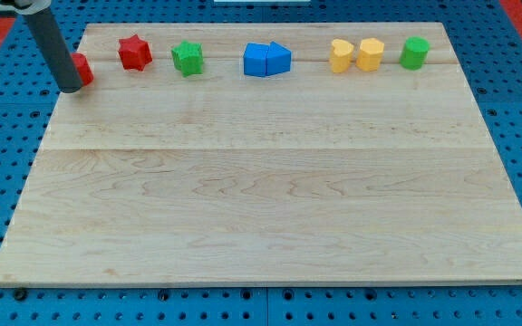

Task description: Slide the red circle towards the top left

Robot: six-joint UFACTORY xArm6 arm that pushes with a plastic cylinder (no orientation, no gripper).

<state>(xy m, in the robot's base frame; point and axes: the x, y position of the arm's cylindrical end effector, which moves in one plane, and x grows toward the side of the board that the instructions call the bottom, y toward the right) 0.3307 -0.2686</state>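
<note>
The red circle [82, 69] sits near the board's top left corner, mostly hidden behind my rod. My tip [72, 88] rests on the board touching the circle's lower left side. A red star [135, 52] lies just to the right of the circle along the top edge.
Along the top edge stand a green star [188, 58], two blue blocks touching each other [266, 60], a yellow heart [340, 55], a yellow hexagon-like block [371, 54] and a green cylinder [414, 52]. The wooden board [261, 199] lies on a blue pegboard.
</note>
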